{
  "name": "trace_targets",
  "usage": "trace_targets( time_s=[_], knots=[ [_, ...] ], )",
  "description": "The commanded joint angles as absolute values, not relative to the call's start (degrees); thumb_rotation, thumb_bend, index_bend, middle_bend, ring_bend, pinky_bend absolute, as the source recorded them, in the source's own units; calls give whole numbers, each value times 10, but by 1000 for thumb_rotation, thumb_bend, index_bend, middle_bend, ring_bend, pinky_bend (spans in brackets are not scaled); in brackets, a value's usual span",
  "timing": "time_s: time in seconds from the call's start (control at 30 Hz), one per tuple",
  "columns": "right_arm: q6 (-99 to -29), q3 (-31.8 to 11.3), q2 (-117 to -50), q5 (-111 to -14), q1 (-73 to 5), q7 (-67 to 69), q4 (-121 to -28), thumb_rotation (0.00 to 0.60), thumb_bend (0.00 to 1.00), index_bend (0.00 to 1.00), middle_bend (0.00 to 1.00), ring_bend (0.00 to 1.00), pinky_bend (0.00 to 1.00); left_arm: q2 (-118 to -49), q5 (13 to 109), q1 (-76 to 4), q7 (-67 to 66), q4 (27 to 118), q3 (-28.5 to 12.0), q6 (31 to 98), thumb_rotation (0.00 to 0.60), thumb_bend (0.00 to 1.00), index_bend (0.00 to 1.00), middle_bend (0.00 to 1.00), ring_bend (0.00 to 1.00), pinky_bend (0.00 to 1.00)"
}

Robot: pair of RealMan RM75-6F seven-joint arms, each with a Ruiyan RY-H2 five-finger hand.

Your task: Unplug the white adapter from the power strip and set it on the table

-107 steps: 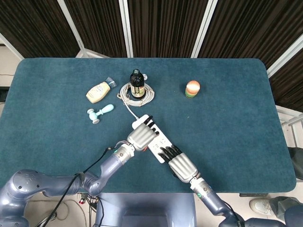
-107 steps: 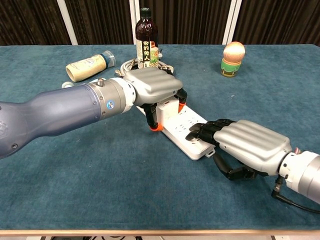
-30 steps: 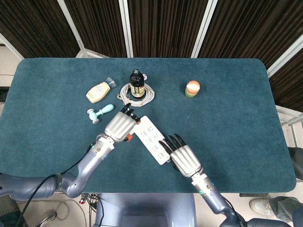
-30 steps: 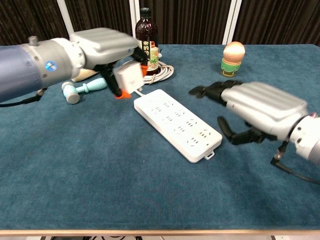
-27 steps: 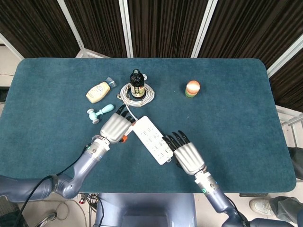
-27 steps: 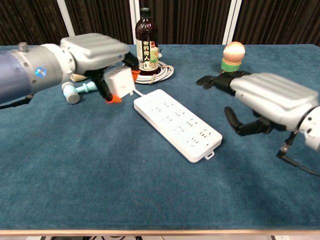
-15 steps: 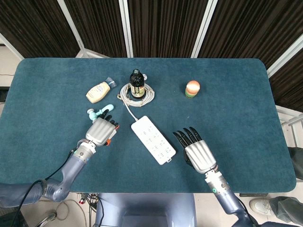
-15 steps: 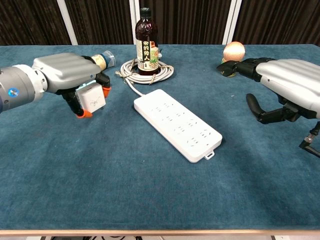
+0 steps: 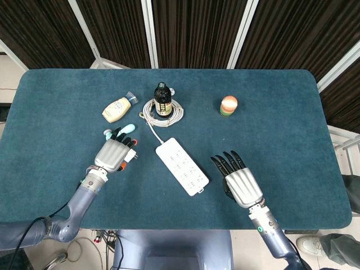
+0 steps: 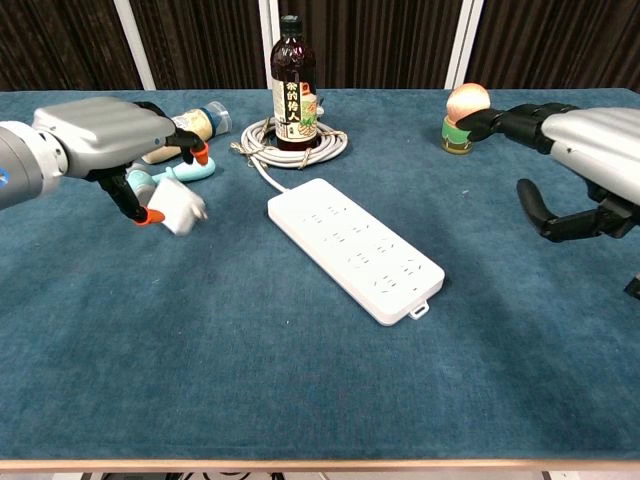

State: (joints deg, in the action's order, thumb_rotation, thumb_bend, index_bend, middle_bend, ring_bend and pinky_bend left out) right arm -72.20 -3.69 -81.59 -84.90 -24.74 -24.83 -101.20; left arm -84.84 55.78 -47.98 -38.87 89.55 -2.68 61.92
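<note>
The white adapter (image 10: 180,211) is out of the power strip (image 10: 355,248) and shows blurred, low over the cloth to the strip's left. My left hand (image 10: 100,135) hovers just above it with fingers lifted apart; its thumb tip is beside the adapter. In the head view the adapter (image 9: 131,157) peeks out at the right edge of my left hand (image 9: 114,155), well left of the strip (image 9: 181,166). My right hand (image 9: 239,181) is open, fingers spread, right of the strip and holding nothing; the chest view shows it raised (image 10: 575,150).
The strip's cable lies coiled (image 9: 163,111) around a dark bottle (image 9: 162,99) at the back. A cream squeeze bottle (image 9: 117,109) and a teal tool (image 9: 127,129) lie just behind my left hand. An orange-topped jar (image 9: 229,105) stands back right.
My left hand carried the adapter away from the strip to the left, then spread its fingers off it. My right hand drew back from the strip to the right.
</note>
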Motion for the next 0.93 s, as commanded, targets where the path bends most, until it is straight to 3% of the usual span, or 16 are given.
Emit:
trace_targets(
  time_s=[0.03, 0.27, 0.33, 0.47, 0.57, 0.7, 0.93],
  knots=[
    [-732, -34, -805, -854, -240, -243, -1019, 600, 825, 52, 134, 65, 64, -836, 557, -471, -390, 915, -33, 637, 600, 165, 187, 183, 96, 9],
    [-777, -14, -760, -878, -205, -201, -1027, 600, 802, 20, 94, 27, 40, -801, 586, -427, -364, 993, -26, 699, 600, 131, 199, 183, 95, 10],
    [-798, -3, -746, -889, -188, -175, -1026, 600, 713, 4, 58, 6, 24, -789, 605, -402, -349, 1023, -12, 728, 600, 59, 202, 182, 95, 10],
    [-838, 21, -715, -912, -153, -134, -1011, 600, 472, 0, 1, 0, 0, -769, 676, -336, -314, 1067, 34, 807, 600, 35, 189, 168, 87, 8],
    [-872, 32, -694, -920, -125, -108, -1002, 600, 400, 0, 0, 0, 0, -748, 736, -283, -275, 1083, 74, 862, 600, 35, 129, 106, 40, 0],
    [-904, 38, -664, -915, -94, -79, -991, 600, 362, 0, 0, 0, 0, -703, 797, -233, -244, 1073, 115, 908, 600, 32, 66, 54, 1, 0],
    [-938, 37, -639, -918, -62, -37, -951, 600, 355, 0, 0, 0, 0, -670, 837, -163, -172, 1041, 132, 964, 600, 14, 1, 19, 0, 0]
  ],
)
